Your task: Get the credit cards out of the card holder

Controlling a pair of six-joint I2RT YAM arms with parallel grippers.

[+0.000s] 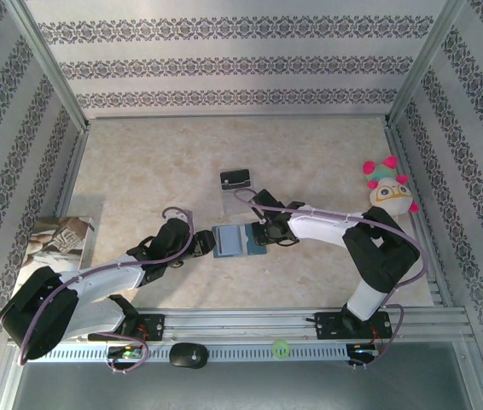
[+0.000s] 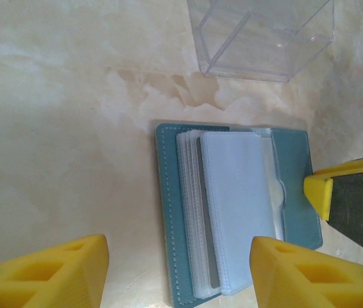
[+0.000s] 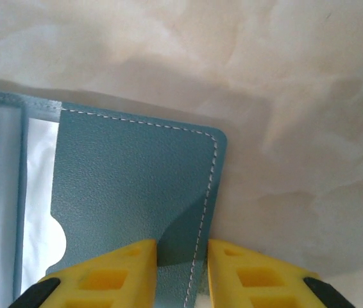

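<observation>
1. Marbled bench (image 1: 139, 162): the card holder (image 1: 229, 242) lies open at centre.
2. Right hand (image 3: 180, 256), at its 3 o'clock, is narrow astride the cover edge; I cannot tell if it grips.
3. Left hand (image 2: 178, 256), at 9 o'clock, is wide and empty.
4. Sleeves (image 2: 233, 205) look full, so no extraction is done yet.

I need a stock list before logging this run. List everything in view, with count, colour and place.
card holder: 1, teal, open, in the middle
clear stand: 1, clear with black piece, behind the card holder
soft toy: 1, white, pink and teal, right edge
booklet: 1, grey-beige, left edge
oval thing: 1, black, front rail
ring: 1, green, front rail
table: 1, beige marbled, work surface
left tool: 1, yellow, open, left of card holder
right tool: 1, yellow, astride card holder's right cover edge
</observation>
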